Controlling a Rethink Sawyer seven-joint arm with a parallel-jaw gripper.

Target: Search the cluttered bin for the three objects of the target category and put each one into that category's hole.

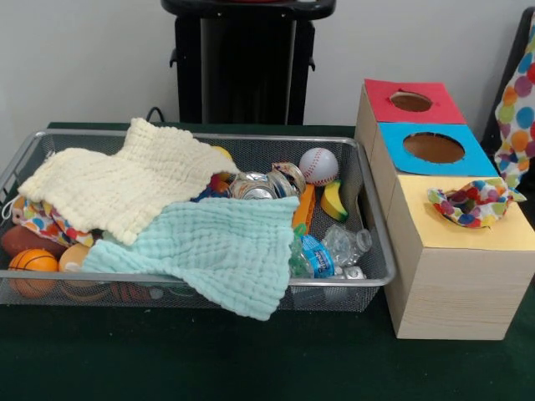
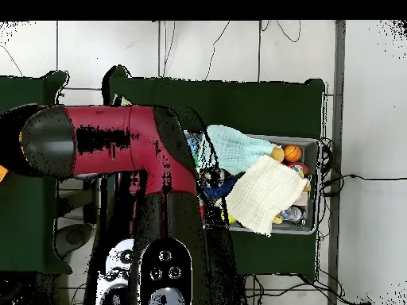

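The mint cloth [image 1: 219, 251] looks soft and limp, draped over the bin's [image 1: 368, 219] front rim; pinch a fold there. No pincer shows; I cannot tell its state.

Cream cloth [image 1: 125, 180]; mint cloth [image 1: 221, 246]; orange basketball [image 1: 33, 263]; red, blue and yellow box tops [image 1: 433, 148].

In the overhead view the red and black arm [image 2: 119, 147] lies folded across the picture's left half, its rounded grey elbow at the left. The gripper shows in neither view.
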